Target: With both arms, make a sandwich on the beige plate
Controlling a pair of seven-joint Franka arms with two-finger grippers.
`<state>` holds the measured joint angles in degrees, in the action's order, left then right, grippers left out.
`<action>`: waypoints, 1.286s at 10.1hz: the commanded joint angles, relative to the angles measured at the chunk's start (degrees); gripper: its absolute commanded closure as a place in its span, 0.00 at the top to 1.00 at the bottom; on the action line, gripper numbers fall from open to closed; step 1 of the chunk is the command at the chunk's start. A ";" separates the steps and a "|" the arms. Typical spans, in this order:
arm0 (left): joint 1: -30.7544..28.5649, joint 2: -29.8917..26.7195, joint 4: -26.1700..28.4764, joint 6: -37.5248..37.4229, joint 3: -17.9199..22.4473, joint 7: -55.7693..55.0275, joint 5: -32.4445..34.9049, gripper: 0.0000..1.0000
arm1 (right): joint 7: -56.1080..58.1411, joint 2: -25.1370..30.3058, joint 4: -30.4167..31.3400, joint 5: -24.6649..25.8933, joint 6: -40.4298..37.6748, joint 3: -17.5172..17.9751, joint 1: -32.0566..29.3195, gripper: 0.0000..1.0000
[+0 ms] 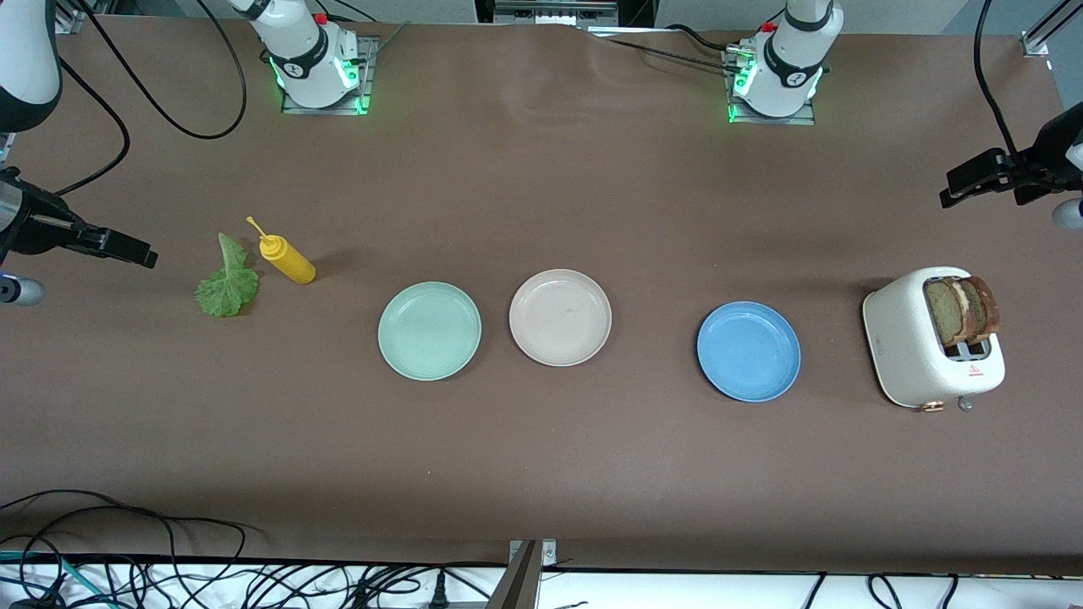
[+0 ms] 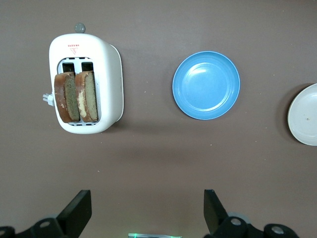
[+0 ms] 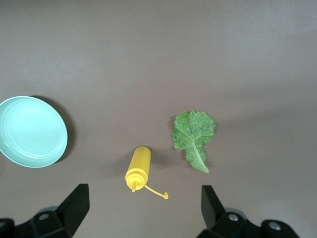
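On the brown table [image 1: 541, 474] the beige plate [image 1: 560, 317] lies bare between a mint green plate [image 1: 429, 331] and a blue plate [image 1: 749, 351], with the two bread slices [image 1: 963, 309] upright in the slots of a white toaster [image 1: 918, 355] at the left arm's end. The lettuce leaf [image 1: 227, 282] lies flat just beside a yellow squeeze bottle [image 1: 286, 257] at the right arm's end. The left gripper [image 2: 146, 210] hangs in the air over bare table by the toaster with its fingers wide apart and holding nothing, and the right gripper [image 3: 143, 208] hangs likewise over bare table by the bottle and leaf, fingers spread and empty.
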<state>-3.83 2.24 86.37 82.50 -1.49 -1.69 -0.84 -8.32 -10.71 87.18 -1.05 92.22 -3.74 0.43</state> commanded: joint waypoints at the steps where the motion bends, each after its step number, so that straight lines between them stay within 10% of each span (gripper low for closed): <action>1: -0.30 0.66 -1.82 -1.29 -0.36 0.64 1.45 1.00 | 0.23 0.42 -0.79 0.26 -0.99 0.05 -0.08 1.00; 13: -0.38 0.75 -1.82 -1.20 -0.27 0.64 1.45 1.00 | 0.06 -0.10 -0.70 0.70 -0.99 -0.04 -0.35 1.00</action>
<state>-3.91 2.24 86.37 82.50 -1.46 -1.69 -0.84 -8.21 -10.88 87.11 -1.04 92.21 -3.87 0.35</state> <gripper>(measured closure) 0.000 0.000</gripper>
